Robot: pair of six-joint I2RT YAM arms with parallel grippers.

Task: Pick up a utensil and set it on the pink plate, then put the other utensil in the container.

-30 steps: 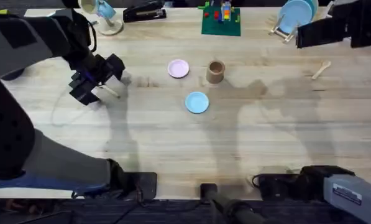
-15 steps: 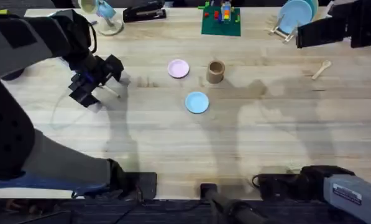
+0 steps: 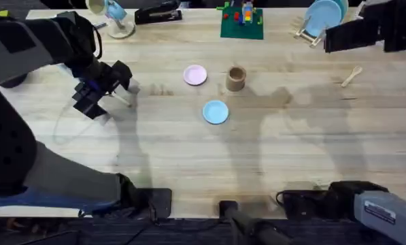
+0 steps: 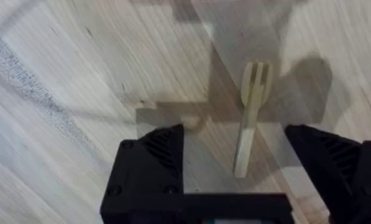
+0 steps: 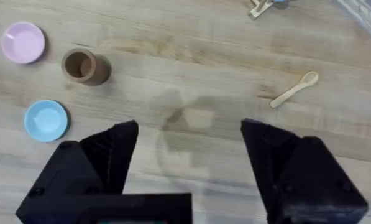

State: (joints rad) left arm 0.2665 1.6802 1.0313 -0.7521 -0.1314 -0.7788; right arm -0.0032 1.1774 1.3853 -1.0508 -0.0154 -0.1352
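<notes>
Left gripper (image 4: pixel 233 146) low over the table (image 3: pixel 189 150), well to the left of the pink plate (image 3: pixel 195 75), jaws spread wide with nothing clamped. In the left wrist view, fork (image 4: pixel 251 115) flat on the wood between the two black fingers (image 4: pixel 163 146), nearer the one at the far side of the gap, touching neither; handle end toward the gripper body, tines pointing away from it. In the overhead view, only a short pale sliver of that fork (image 3: pixel 123 100) visible beside the gripper (image 3: pixel 102 88). Pink plate bare, upright on the wood. Cup (image 3: pixel 236 78) just right of the pink plate, standing, open mouth up, apart from the plate. Blue plate (image 3: pixel 215 112) just nearer the bases than the pink plate, between it and the cup in left-right terms, touching neither. Spoon (image 3: pixel 351 75) far right of the pink plate, beyond the cup, lying flat and slanted, bowl at the farther end. Right gripper (image 5: pixel 185 162) raised high above the table, well right of the pink plate, jaws wide apart and holding nothing; from its wrist view, pink plate (image 5: pixel 23 42), cup (image 5: pixel 81 66), blue plate (image 5: pixel 46 119) and spoon (image 5: pixel 294 89) all far below, the spoon well apart from the fingers.
</notes>
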